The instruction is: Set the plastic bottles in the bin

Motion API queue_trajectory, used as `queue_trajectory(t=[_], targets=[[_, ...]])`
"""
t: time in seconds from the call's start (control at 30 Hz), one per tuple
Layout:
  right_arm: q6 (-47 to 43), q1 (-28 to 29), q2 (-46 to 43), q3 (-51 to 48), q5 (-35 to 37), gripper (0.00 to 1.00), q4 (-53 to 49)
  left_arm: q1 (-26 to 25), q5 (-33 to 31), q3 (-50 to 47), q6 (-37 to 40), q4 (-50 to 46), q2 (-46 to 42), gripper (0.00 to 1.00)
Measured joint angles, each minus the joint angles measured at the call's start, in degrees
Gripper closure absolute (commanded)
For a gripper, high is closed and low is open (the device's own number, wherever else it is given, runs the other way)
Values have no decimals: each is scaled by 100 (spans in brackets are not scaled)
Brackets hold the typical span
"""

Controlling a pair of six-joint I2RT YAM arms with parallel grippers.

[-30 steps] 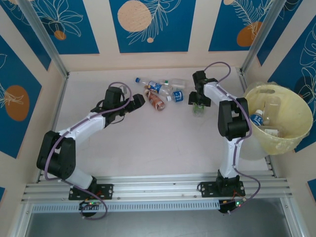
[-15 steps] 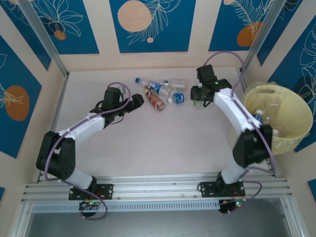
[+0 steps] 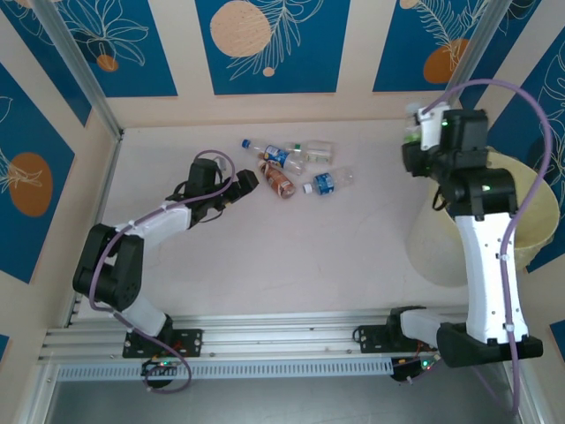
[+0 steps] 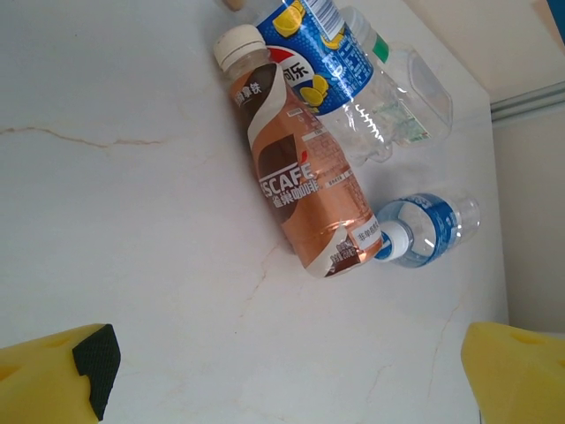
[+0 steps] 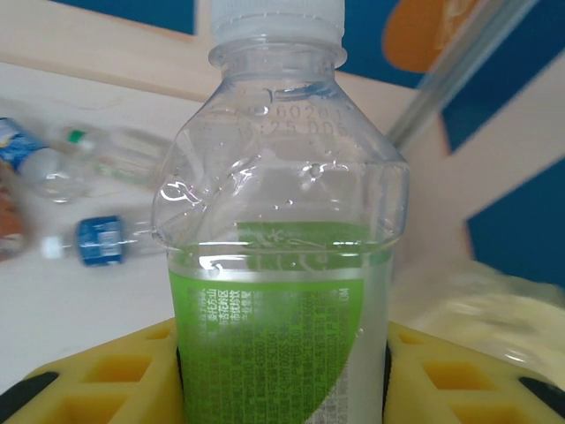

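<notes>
- Plastic bottles (image 3: 296, 166) lie in a loose cluster on the far part of the pale table (image 3: 265, 256) in the top view. A small blue-labelled bottle (image 3: 325, 183) lies at the cluster's right edge.
- In the same view the right gripper (image 3: 417, 141) is up beside the far-left rim of the bin (image 3: 537, 208), pinching a green-labelled bottle (image 3: 410, 132). The right arm hides much of the bin.
- The left gripper (image 3: 243, 183) sits low just left of the cluster, its jaws spread.
- In the left wrist view the yellow fingers (image 4: 53, 375) stand wide apart at the bottom corners, with bare table between them.
- Ahead lies a brown Nescafé bottle (image 4: 305, 190), touching a blue Pepsi-style bottle (image 4: 313, 40) near its white cap. A clear green-capped bottle (image 4: 397, 97) lies beside those two, and the small blue-labelled bottle lies near the Nescafé bottle's base.
- In the right wrist view the green-labelled bottle stands upright, white cap on top and shoulder dented, clamped between the yellow pads (image 5: 97, 375). The bin's yellowish liner (image 5: 494, 309) shows at lower right.
</notes>
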Motion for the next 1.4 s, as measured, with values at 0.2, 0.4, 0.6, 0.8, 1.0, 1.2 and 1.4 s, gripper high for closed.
queue_trajectory(t=[0.2, 0.4, 0.6, 0.8, 1.0, 1.2, 1.4], targets=[[-1342, -1014, -669, -264, -378, 56, -243, 179, 151, -48, -4, 201, 223, 0], [-2675, -1821, -822, -798, -365, 54, -422, 133, 713, 42, 192, 417, 540, 0], [-3204, -2081, -505, -859, -503, 48, -828, 4, 761, 186, 623, 219, 557, 0], [-3659, -2382, -905, -1419, -474, 38, -929, 2, 752, 186, 804, 90, 557, 0], [-3781, -2406, -1005, -1377, -511, 20, -960, 2, 750, 186, 822, 90, 557, 0], [-3663, -2380, -990, -1158, -608, 11, -955, 2, 748, 186, 822, 90, 557, 0], [-3285, -2363, -1161, -946, -916, 0, -678, 2, 748, 186, 820, 90, 557, 0]])
